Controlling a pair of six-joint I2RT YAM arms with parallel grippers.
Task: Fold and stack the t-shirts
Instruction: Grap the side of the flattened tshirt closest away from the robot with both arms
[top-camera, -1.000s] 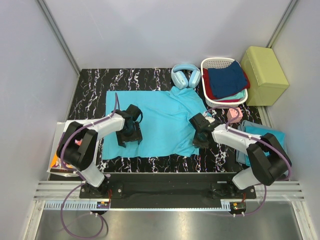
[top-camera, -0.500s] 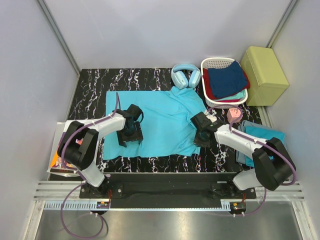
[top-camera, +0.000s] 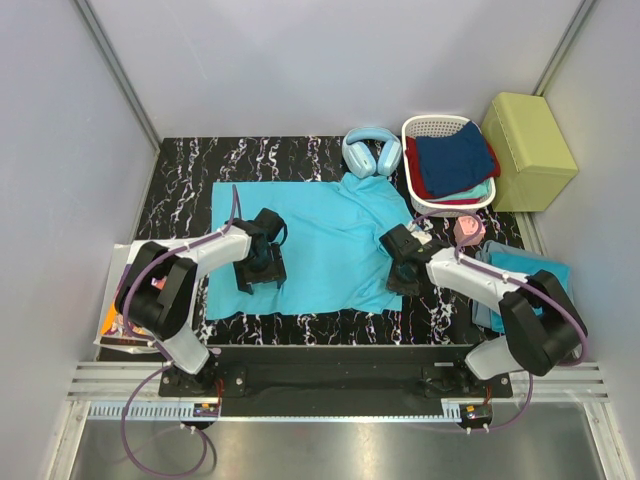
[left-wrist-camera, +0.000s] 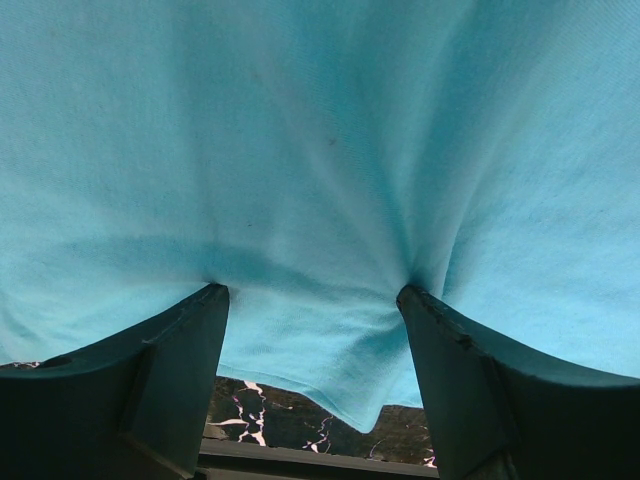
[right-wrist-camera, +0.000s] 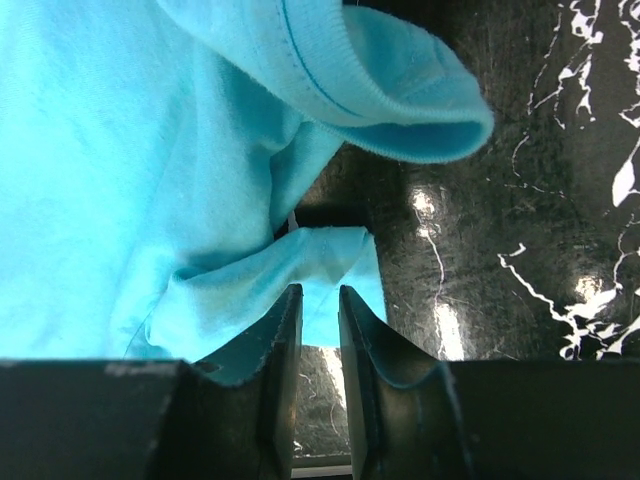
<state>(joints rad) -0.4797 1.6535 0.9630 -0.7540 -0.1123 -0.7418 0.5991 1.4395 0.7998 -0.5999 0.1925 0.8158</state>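
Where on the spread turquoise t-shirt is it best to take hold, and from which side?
Take the raised flap at the right edge of the t-shirt, beside the curled hem, coming from the right over bare table; the middle lies flat, offering nothing to pinch.

- The t-shirt (top-camera: 320, 245) is shown plain turquoise-blue.
- The table (top-camera: 190, 165) is patterned black with white veins.
- The headphones (top-camera: 372, 152), far, are coloured pale blue.
- The basket (top-camera: 430, 127) is coloured white.
- The box (top-camera: 528, 150), far right, is coloured yellow-green.
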